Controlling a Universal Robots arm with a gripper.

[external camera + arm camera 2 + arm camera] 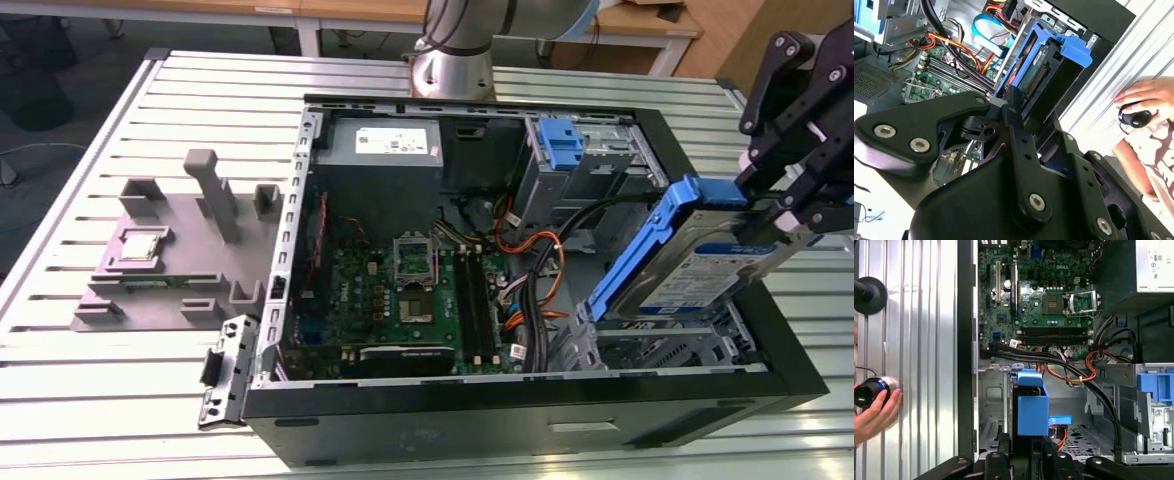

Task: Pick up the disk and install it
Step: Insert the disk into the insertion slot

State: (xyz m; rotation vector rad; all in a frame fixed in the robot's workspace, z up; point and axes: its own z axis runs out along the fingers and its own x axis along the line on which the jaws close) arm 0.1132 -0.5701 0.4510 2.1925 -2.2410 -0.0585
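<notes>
The disk [701, 270], a silver drive with a blue-and-white label in a bright blue bracket, hangs tilted over the drive bay [667, 345] at the exterior view's right end of the open computer case [534, 425]. My gripper [790, 212] is shut on its upper end. The disk's lower end sits at the bay's opening. Its blue bracket [1032, 407] stands edge-on above the metal bay floor in the first wrist view, with the gripper [1026, 452] in front of it. In the second wrist view the disk [1049, 75] points down into the case past the black finger links.
The motherboard [400, 300] and orange and black cables [534, 260] lie beside the bay. A grey box with a white sticker [387, 145] and another blue bracket [561, 140] sit at the case's far side. A grey fixture [174, 270] holds a square chip [140, 245]. A person's hand [874, 412] rests outside the case.
</notes>
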